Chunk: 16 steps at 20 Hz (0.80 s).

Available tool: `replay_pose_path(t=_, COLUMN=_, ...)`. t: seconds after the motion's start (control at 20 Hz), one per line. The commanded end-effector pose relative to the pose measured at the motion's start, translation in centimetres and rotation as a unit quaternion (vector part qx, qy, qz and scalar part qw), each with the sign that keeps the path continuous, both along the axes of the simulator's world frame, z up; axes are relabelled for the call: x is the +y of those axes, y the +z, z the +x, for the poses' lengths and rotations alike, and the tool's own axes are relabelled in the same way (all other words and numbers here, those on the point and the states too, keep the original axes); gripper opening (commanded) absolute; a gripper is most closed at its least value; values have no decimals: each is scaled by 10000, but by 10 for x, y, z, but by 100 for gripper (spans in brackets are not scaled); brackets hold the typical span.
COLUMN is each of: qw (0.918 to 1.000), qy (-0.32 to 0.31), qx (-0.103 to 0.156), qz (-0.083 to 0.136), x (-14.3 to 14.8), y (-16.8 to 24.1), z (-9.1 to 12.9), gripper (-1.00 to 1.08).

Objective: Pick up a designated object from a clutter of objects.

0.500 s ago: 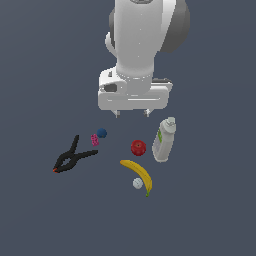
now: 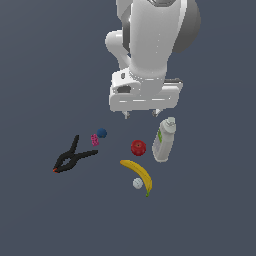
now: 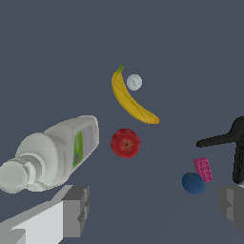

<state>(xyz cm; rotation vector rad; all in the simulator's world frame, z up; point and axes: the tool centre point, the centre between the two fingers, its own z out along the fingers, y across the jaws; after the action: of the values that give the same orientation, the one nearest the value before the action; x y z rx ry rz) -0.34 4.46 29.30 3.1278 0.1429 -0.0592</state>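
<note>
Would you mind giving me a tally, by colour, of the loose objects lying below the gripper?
Red: 1, the apple
Yellow: 1, the banana
White: 2, the bottle and the tiny ball
Black: 1, the spring clamp
Blue: 1, the small ball
Pink: 1, the cube
Total: 7

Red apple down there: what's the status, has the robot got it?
Gripper open, empty, above the clutter. Small glossy red apple untouched on the floor. White bottle with green label and yellow banana lie close beside it.

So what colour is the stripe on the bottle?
Green, on the white bottle. The wrist view shows it best.
</note>
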Motion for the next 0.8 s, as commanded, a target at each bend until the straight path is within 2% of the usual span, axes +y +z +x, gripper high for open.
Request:
replay_pose_path(t=0.0, qw=10000, qy=45, qx=8, qz=9, x=8, y=-1, z=-1, gripper=100)
replay_pose_path(t=0.4, qw=10000, qy=25, qx=5, qz=8, x=6, y=-2, z=0, gripper=100)
replay_pose_path(t=0.75, qw=9998, qy=-181, qx=-18, qz=10, x=7, y=-25, z=2, gripper=100)
